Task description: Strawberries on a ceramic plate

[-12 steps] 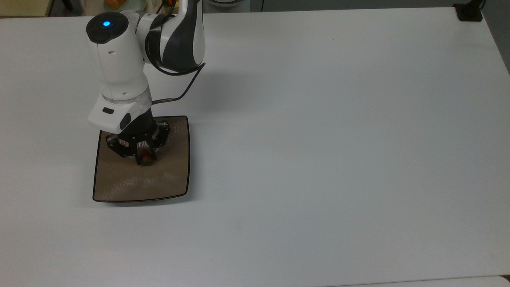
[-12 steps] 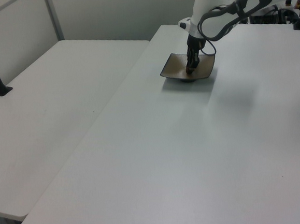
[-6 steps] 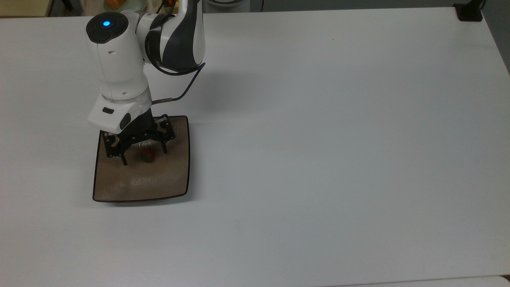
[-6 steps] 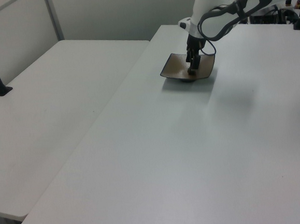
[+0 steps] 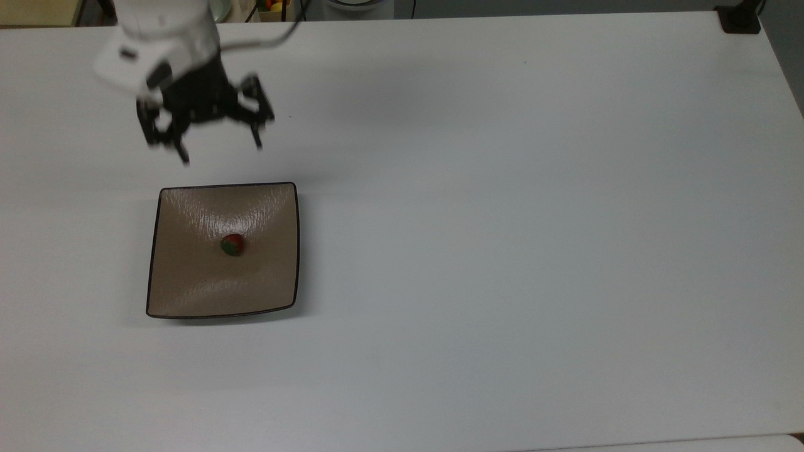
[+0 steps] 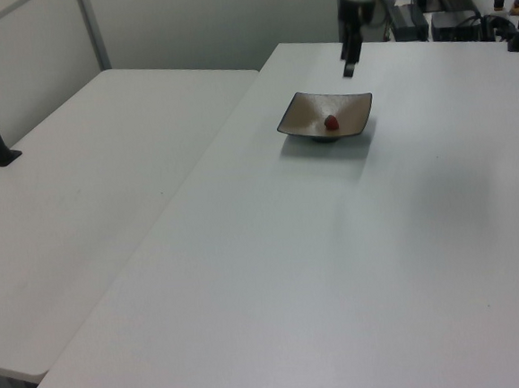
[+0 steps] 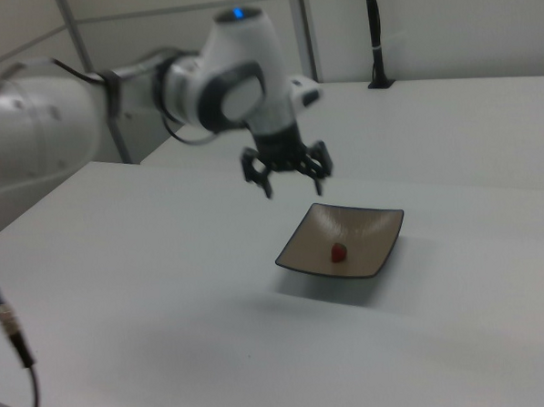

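Observation:
A tiny red strawberry (image 5: 232, 245) with a green cap lies near the middle of the square tan-brown ceramic plate (image 5: 188, 289). The same strawberry (image 6: 331, 123) on the plate (image 6: 303, 114) shows in the left view, and again the strawberry (image 7: 337, 252) on the plate (image 7: 374, 230) in the right view. My gripper (image 5: 220, 149) hangs open and empty in the air, off the plate's far edge toward the top view's upper left. The gripper (image 7: 292, 182) stands well above the plate in the right view, and the gripper (image 6: 348, 65) sits behind the plate in the left view.
The white table (image 5: 502, 220) stretches wide to the top view's right of the plate. A black post base (image 5: 740, 19) sits at its far right corner. A second white table (image 6: 87, 172) adjoins at the left view's left.
My gripper opened and let go of the strawberry on the plate, then rose and pulled back toward the top view's upper left. The strawberry stays put on the plate.

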Available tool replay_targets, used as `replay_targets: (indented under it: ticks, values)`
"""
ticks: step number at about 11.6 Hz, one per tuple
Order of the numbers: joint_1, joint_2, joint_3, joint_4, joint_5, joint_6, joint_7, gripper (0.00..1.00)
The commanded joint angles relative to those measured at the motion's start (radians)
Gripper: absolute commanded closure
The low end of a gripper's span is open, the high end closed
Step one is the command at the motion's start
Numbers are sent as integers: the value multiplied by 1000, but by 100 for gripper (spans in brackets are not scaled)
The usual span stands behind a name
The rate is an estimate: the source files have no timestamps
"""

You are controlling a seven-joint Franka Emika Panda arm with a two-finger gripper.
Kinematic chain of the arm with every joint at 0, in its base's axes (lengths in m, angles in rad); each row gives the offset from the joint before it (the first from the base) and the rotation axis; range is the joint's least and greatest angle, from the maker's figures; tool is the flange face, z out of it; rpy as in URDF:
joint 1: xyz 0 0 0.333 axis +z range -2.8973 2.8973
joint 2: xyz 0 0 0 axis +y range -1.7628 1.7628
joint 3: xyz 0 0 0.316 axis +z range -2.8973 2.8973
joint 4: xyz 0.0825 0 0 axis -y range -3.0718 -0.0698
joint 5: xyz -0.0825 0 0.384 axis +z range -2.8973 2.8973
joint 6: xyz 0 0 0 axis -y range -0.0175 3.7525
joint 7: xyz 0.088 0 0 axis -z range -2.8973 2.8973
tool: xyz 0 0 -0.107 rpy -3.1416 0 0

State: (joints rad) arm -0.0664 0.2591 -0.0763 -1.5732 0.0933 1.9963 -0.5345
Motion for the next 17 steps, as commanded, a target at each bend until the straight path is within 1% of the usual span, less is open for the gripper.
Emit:
replay_targets:
  ticks: [1, 2, 3, 4, 6, 8, 9, 11, 12, 13, 15, 17]
  values:
    - [7, -213, 3, -44, 0, -256, 144, 0]
    - [13, -253, 4, -42, 0, -333, 178, 0]
    - [31, -280, 3, -44, 0, -370, 209, 0]
    - [61, -306, 1, -44, 0, -410, 270, 0]
    - [127, -331, 1, -50, -3, -429, 391, 0]
    - [183, -327, 1, -51, -4, -410, 453, 0]
    - [194, -324, 6, -50, -6, -404, 468, 0]
    - [204, -314, 47, -51, -32, -384, 525, 0]
    - [206, -307, 70, -59, -77, -376, 536, 0]
    - [206, -301, 79, -67, -90, -364, 538, 0]
    - [208, -300, 81, -93, -90, -295, 525, 0]
    - [211, -299, 81, -94, -86, -291, 524, 0]
